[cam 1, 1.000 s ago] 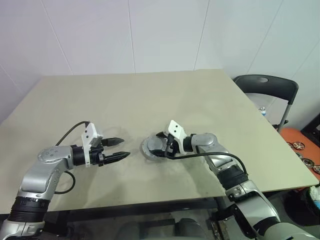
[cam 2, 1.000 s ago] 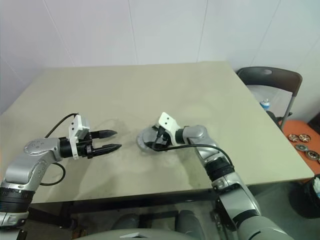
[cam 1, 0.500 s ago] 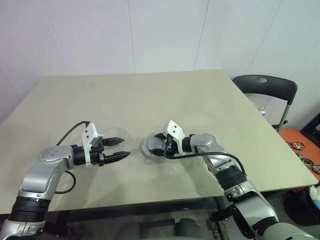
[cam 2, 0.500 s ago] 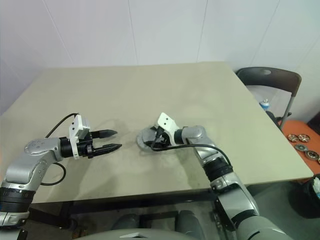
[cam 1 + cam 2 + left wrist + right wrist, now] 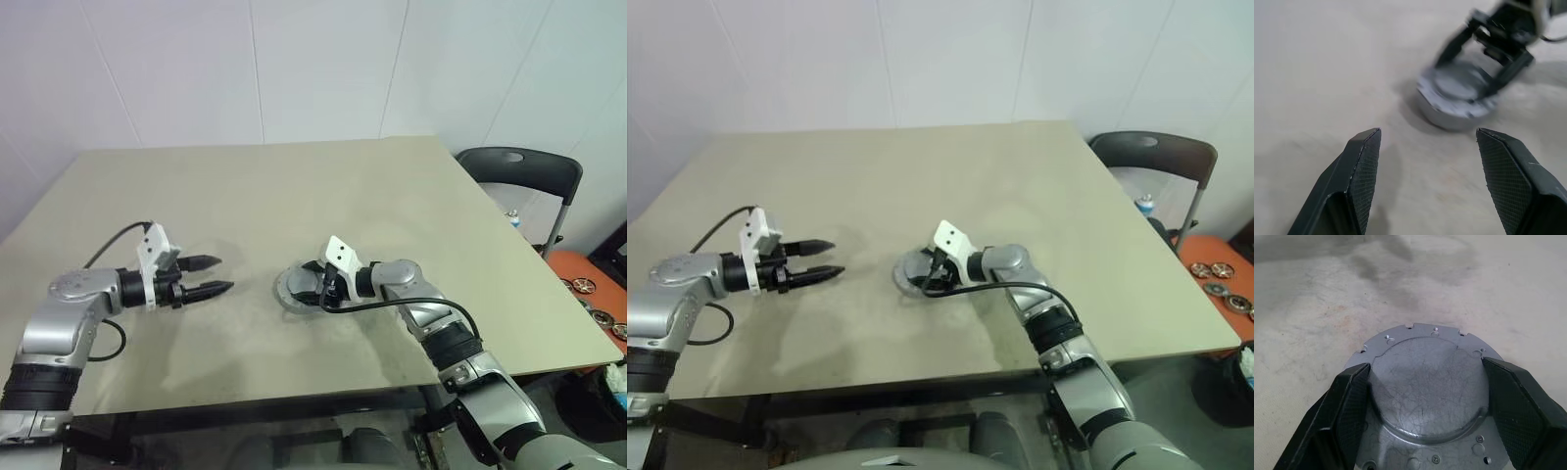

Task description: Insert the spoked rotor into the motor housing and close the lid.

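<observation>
A round grey lid [image 5: 1425, 382] with a raised centre and a flange of small holes lies on top of the motor housing [image 5: 1449, 115], a short grey drum near the table's middle. My right gripper [image 5: 312, 284] reaches in from the right and is shut on the lid, one finger against each side of its raised centre. My left gripper [image 5: 223, 273] hovers open and empty above the table, well to the left of the housing and pointing toward it. The spoked rotor is hidden.
The beige table [image 5: 294, 186] is bare around the housing. A black folding chair [image 5: 519, 171] stands past the table's right edge. On the floor at the far right lies an orange surface with small metal wheels [image 5: 588, 286].
My left arm has drawn back to the left, away from the housing, with its gripper still open. The right gripper has stayed on the lid.
</observation>
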Robot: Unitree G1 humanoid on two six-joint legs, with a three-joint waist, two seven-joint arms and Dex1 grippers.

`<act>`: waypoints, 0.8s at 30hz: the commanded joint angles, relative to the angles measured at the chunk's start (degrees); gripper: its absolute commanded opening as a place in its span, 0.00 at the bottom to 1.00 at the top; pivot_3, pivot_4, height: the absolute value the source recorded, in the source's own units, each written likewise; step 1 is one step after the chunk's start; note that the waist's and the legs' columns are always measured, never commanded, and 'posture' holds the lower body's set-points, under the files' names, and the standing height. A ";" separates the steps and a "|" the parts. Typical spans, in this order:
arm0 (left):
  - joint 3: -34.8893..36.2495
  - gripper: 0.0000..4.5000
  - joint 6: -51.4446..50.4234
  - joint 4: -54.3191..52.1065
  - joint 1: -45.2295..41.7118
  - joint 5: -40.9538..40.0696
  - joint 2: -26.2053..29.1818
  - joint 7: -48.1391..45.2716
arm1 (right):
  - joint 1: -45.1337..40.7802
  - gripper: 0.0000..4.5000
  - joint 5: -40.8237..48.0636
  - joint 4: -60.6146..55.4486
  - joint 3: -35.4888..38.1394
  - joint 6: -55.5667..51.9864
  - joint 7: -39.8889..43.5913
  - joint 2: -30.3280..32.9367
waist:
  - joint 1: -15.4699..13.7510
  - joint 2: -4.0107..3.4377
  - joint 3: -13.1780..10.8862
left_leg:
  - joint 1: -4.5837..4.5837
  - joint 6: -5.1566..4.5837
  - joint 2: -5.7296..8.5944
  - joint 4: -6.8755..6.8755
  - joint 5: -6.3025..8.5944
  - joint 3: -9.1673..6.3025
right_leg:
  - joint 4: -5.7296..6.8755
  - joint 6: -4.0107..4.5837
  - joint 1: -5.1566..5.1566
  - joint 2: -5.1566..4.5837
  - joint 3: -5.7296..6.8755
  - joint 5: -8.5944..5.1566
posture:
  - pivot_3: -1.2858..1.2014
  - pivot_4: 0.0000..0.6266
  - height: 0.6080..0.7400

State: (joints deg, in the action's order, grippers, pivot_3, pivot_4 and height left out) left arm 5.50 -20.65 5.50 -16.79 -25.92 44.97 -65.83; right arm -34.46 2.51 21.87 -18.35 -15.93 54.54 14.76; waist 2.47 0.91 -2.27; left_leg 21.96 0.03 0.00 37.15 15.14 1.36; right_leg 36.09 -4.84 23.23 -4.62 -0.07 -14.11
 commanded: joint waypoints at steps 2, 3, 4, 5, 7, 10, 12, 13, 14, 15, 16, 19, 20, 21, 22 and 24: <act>1.50 0.74 1.78 0.42 -2.01 0.47 -0.23 0.72 | -0.62 0.72 -1.11 2.63 -0.43 0.50 -0.25 0.12 | 0.05 0.00 0.00 | -0.01 0.00 0.00 -0.01 0.00 0.01 | 0.00 -0.01 0.00 0.00 0.00 0.00 | 0.52 0.00 1.00; 1.34 0.74 1.65 0.31 -2.25 0.46 -0.66 1.00 | -0.43 0.72 -1.46 3.48 -0.66 0.91 -0.34 0.18 | 0.02 0.01 0.01 | -0.03 0.00 0.00 -0.01 0.00 0.00 | 0.01 -0.01 -0.02 0.00 0.00 0.00 | 0.52 0.00 1.00; 1.09 0.74 1.52 0.05 -2.30 0.40 -0.97 1.10 | -0.24 0.72 -1.64 4.04 -0.83 1.23 -0.28 0.20 | 0.01 0.02 0.01 | -0.08 0.00 0.00 -0.01 0.00 0.00 | 0.01 -0.01 -0.07 0.01 0.00 0.00 | 0.52 0.00 1.00; 0.74 0.74 1.52 -0.29 -2.11 0.46 -1.13 1.02 | -0.16 0.72 -1.66 4.31 -0.87 1.42 -0.27 0.16 | 0.02 0.02 0.01 | -0.17 0.00 0.00 -0.01 0.00 0.00 | 0.01 -0.01 -0.16 0.01 0.00 0.00 | 0.52 0.00 1.00; 0.11 0.74 1.35 -0.99 -1.68 0.54 -1.57 1.10 | -0.15 0.72 -1.63 4.62 -0.84 1.61 -0.32 0.03 | 0.02 0.02 0.01 | -0.49 0.00 -0.01 -0.04 0.00 0.01 | -0.02 0.00 -0.46 0.00 0.00 -0.01 | 0.52 0.00 1.00; -1.13 0.74 0.32 -1.44 -1.49 0.58 -2.97 1.71 | -0.23 0.72 -1.63 4.92 -0.87 1.75 -0.41 -0.11 | -0.03 0.04 0.03 | -0.59 0.00 -0.03 -0.03 0.00 -0.01 | -0.03 0.08 -0.56 0.00 0.00 -0.06 | 0.52 0.00 1.00; -2.52 0.74 -0.91 -1.58 -1.40 0.91 -4.13 2.19 | -0.20 0.72 -1.65 4.99 -0.86 1.81 -0.44 -0.10 | -0.03 0.05 0.03 | -0.61 0.00 -0.03 -0.02 0.00 -0.01 | -0.03 0.10 -0.59 -0.02 -0.01 -0.07 | 0.52 0.00 1.00; -3.15 0.74 -1.35 -1.44 -1.47 1.22 -4.69 2.60 | -0.19 0.72 -1.67 5.03 -0.84 1.85 -0.48 -0.09 | -0.02 0.05 0.03 | -0.61 0.01 -0.03 -0.02 0.00 -0.01 | -0.03 0.10 -0.60 -0.02 -0.01 -0.07 | 0.52 0.00 1.00; -3.75 0.74 -1.25 -1.03 -1.69 1.68 -5.44 3.09 | -0.19 0.72 -1.65 5.06 -0.79 1.81 -0.51 -0.09 | -0.02 0.05 0.03 | -0.61 0.00 -0.03 -0.02 0.00 -0.01 | -0.03 0.08 -0.60 -0.02 -0.01 -0.05 | 0.52 0.00 1.00; -4.22 0.74 -1.06 -0.69 -1.89 1.95 -6.24 3.41 | -0.14 0.72 -1.66 5.04 -0.77 1.82 -0.54 -0.06 | -0.02 0.05 0.04 | -0.61 0.01 -0.03 -0.02 0.00 -0.01 | -0.03 0.02 -0.59 -0.02 -0.01 -0.02 | 0.52 0.00 1.00; -4.64 0.74 -1.00 -0.26 -2.23 2.02 -7.11 3.52 | -0.12 0.72 -1.66 5.04 -0.72 1.79 -0.61 -0.05 | -0.02 0.05 0.03 | -0.60 0.01 -0.03 -0.02 0.00 -0.01 | -0.02 0.02 -0.58 -0.02 -0.01 -0.02 | 0.52 0.00 1.00; -5.07 0.60 0.03 1.75 -3.60 2.56 -9.84 4.74 | 0.14 0.72 -1.70 4.74 -0.66 1.68 -0.79 0.06 | -0.04 0.05 0.04 | -0.60 0.01 -0.03 -0.03 0.00 -0.03 | -0.01 0.01 -0.57 -0.02 -0.01 -0.01 | 0.52 0.00 1.00; -5.36 0.54 0.34 2.16 -3.92 2.83 -10.42 4.67 | 0.22 0.72 -1.67 4.60 -0.62 1.58 -0.78 0.11 | -0.04 0.06 0.04 | -0.60 0.01 -0.03 -0.02 0.00 -0.03 | -0.01 0.01 -0.57 -0.02 -0.01 -0.01 | 0.52 0.00 1.00; -5.81 0.45 0.62 2.95 -4.53 3.42 -11.14 4.97 | 0.32 0.72 -1.63 4.45 -0.58 1.51 -0.76 0.20 | -0.04 0.06 0.04 | -0.60 0.00 -0.03 -0.02 0.00 -0.03 | 0.00 0.01 -0.58 -0.01 -0.01 -0.01 | 0.52 0.00 1.00; -6.24 0.39 0.80 4.05 -5.46 4.16 -12.00 5.81 | 0.41 0.72 -1.62 4.36 -0.52 1.44 -0.84 0.27 | -0.08 0.06 0.04 | -0.60 0.00 -0.03 -0.01 0.00 -0.03 | 0.00 0.01 -0.58 -0.02 -0.01 -0.01 | 0.52 0.00 1.00; -6.86 0.32 1.30 5.97 -6.96 5.37 -13.34 7.06 | 0.64 0.72 -1.65 4.18 -0.46 1.41 -0.90 0.47 | -0.11 0.09 0.06 | -0.60 0.01 -0.02 0.00 0.00 -0.03 | -0.01 0.01 -0.59 -0.02 -0.01 -0.01 | 0.52 0.00 1.00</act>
State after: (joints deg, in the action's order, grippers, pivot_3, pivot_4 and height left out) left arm -1.23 -20.70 11.02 -21.73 -21.56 31.98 -59.64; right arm -34.59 2.55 24.89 -18.13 -13.54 54.53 14.57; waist 2.36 1.00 -2.21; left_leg 21.35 0.03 -0.01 37.16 15.15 1.33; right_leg 36.07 -4.83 22.62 -4.64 -0.08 -14.13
